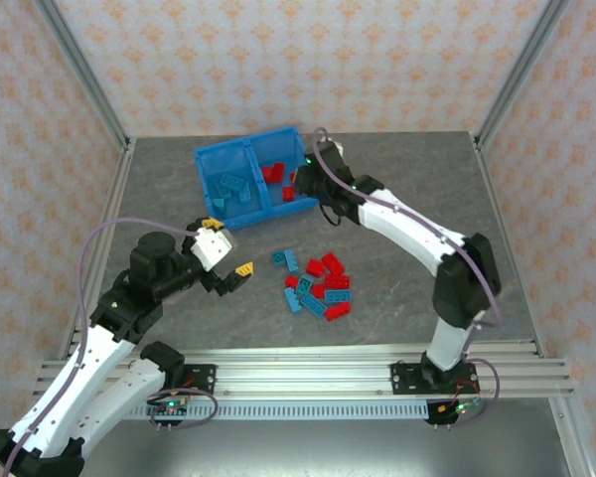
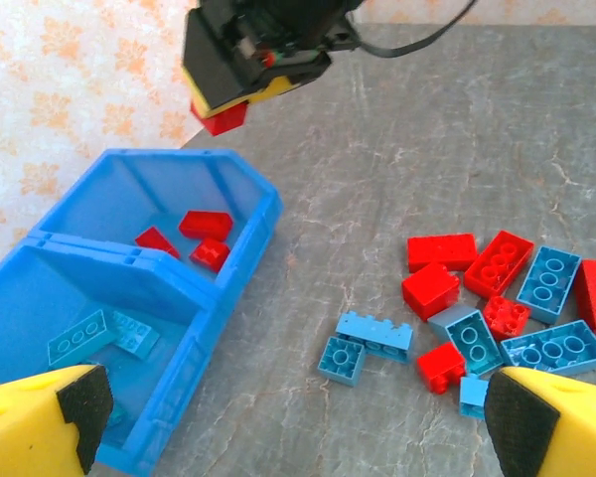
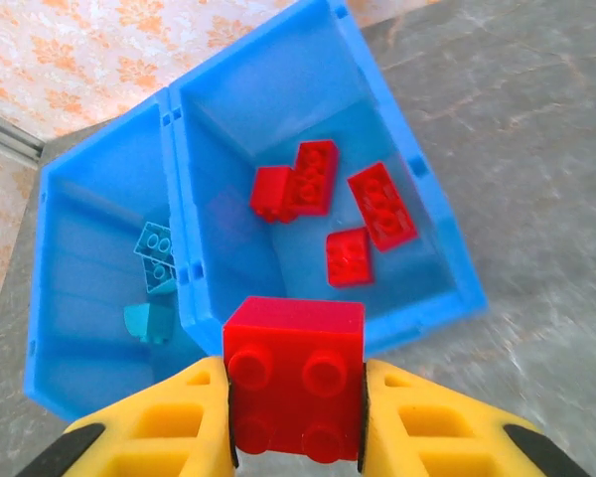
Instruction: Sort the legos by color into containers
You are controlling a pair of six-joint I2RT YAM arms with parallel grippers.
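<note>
Nearest, the left gripper (image 1: 228,248) hangs released, holding nothing. To its right most legos (image 1: 318,288) lie loose, red and teal mixed (the bulk of the sorting is left). Farther, the right gripper (image 3: 295,417) is clenched on a red brick (image 3: 295,368) at the right rim of the blue bin (image 1: 211,159). Its right compartment (image 3: 278,268) holds four reds, the left compartment (image 3: 89,258) a few teals. The worktop (image 1: 427,199) is grey and marbled, with patterned wallpaper (image 1: 278,60) beyond.

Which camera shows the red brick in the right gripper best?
Right wrist: the red brick sits large between the right gripper's fingers, studs visible. Left wrist shows just a corner; overhead, it's too small to tell.
</note>
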